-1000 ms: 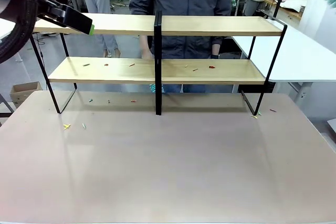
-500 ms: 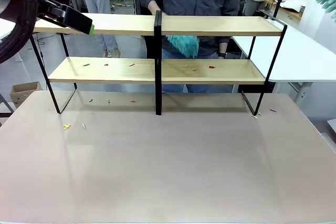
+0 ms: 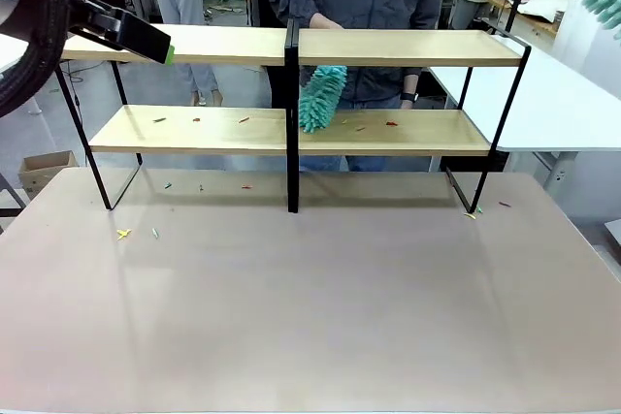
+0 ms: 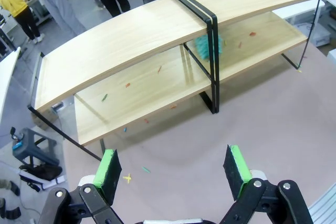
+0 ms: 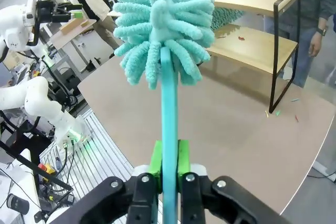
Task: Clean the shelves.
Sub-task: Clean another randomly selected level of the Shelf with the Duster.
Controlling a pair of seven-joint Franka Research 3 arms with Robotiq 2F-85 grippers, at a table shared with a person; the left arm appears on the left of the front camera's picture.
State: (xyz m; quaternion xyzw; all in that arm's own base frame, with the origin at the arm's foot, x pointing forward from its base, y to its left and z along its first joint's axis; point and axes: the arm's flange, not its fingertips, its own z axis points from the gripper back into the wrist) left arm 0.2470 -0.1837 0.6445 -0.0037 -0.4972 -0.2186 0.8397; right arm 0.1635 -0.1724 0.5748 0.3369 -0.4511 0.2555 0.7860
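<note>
The shelves (image 3: 388, 133) stand along the table's (image 3: 310, 317) 12 o'clock edge, with scraps (image 3: 391, 124) on the lower board and on the table. The left tool (image 4: 172, 162) hangs at 10 o'clock by the top board's end, fingers wide apart, empty. The right tool (image 5: 169, 160) is clamped on the handle of a teal duster (image 5: 163, 24), head up at 2 o'clock. A person at 12 o'clock rests a hand (image 3: 325, 22) on the top board. A second duster (image 3: 320, 99) reaches the lower board just right of the centre post.
</note>
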